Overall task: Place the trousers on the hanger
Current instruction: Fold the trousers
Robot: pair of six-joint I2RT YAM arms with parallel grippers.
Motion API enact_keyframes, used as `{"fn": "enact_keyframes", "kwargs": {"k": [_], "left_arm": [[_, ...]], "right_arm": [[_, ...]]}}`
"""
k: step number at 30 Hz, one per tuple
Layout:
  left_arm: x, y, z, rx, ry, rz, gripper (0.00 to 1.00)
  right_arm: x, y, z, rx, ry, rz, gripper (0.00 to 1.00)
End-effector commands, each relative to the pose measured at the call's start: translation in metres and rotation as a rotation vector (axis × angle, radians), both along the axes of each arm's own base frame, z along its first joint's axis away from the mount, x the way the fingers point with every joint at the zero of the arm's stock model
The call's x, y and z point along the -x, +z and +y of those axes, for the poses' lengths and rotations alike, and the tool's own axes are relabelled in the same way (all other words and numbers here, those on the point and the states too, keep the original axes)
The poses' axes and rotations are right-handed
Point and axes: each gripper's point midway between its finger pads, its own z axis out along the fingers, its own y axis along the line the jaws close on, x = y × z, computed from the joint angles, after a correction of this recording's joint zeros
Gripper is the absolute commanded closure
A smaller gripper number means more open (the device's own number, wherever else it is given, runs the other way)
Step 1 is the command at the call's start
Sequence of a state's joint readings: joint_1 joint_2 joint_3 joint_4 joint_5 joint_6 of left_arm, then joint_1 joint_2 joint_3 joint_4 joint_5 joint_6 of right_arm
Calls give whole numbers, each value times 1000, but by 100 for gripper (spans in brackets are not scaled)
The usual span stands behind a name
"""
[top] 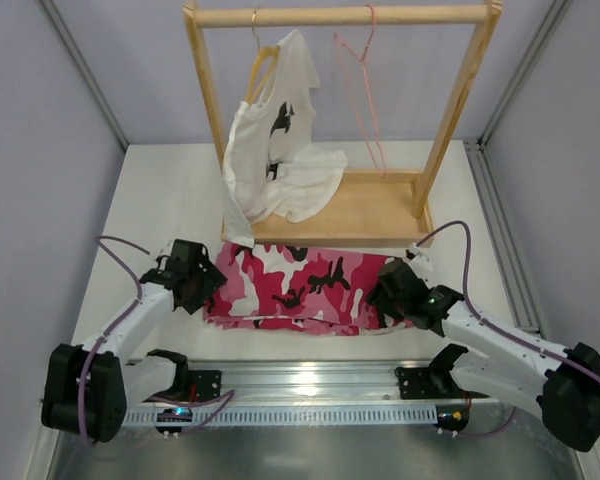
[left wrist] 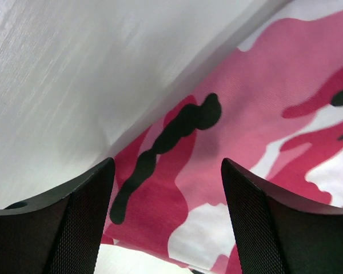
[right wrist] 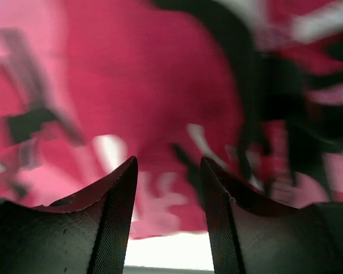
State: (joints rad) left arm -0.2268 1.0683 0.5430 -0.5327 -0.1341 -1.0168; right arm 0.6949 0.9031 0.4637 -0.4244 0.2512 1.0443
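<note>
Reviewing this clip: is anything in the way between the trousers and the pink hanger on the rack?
Nothing visible blocks it. The trousers lie on the table in front of the rack; the pink hanger hangs free toward its right end. The white T-shirt hangs to the left, off that path.

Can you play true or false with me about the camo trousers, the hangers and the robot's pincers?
1. The trousers lie folded on the table. True.
2. The pink hanger lies on the table next to the trousers. False: it hangs empty from the rack's top bar.
3. The white T-shirt hangs on a wooden hanger. True.
4. The left pincer is squeezed shut. False: its jaws stand wide open just above the trousers' left edge.
</note>
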Motion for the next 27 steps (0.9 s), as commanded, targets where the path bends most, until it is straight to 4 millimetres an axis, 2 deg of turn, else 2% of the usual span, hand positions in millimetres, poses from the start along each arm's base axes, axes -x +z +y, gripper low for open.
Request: {"fn": "enact_keyframes", "kwargs": {"k": [1, 2, 4, 5, 6, 7, 8, 9, 11, 13, 15, 16, 19, 22, 23, 27], "left_arm": [[-6, -11, 8, -24, 30, 38, 24], [-5, -14, 11, -27, 29, 52, 24], [-5, -18, 19, -3, 60, 72, 24], [-5, -17, 20, 13, 62, 71, 24], [-7, -13, 21, 27, 49, 64, 24], [-6, -9, 27, 22, 65, 64, 24], [-11, 2, 30, 13, 55, 26, 24], [-15, 10, 32, -9, 29, -4, 23], [-31, 29, 26, 6, -19, -93, 22], [-35, 29, 21, 14, -69, -114, 17], [-40, 26, 13, 43, -117, -114, 16], [-41, 24, 10, 49, -149, -115, 16], [-44, 13, 13, 21, -152, -98, 16], [-44, 2, 11, 31, -165, -47, 16], [-45, -1, 9, 49, -166, -40, 16], [-42, -11, 7, 63, -161, -6, 17]], "right_arm": [[19, -37, -60, 201, -278, 151, 48], [20, -38, -64, 228, -294, 165, 48], [15, -26, -67, 256, -305, 145, 48], [6, -10, -60, 229, -284, 109, 45], [2, 2, -55, 217, -253, 83, 44], [1, 13, -48, 234, -146, 61, 44], [-6, 35, -37, 187, -93, 8, 43], [-8, 45, -33, 186, -43, -26, 43], [-9, 58, -35, 204, -1, -70, 43], [-16, 59, -40, 171, -21, -99, 44], [-19, 46, -42, 148, 10, -84, 44], [-28, 42, -49, 145, -29, -82, 46], [-35, 22, -57, 167, -40, -36, 51], [-32, 0, -58, 175, -62, 20, 56], [-28, -13, -61, 189, -76, 68, 58], [-15, -37, -78, 255, -137, 171, 60]]}}
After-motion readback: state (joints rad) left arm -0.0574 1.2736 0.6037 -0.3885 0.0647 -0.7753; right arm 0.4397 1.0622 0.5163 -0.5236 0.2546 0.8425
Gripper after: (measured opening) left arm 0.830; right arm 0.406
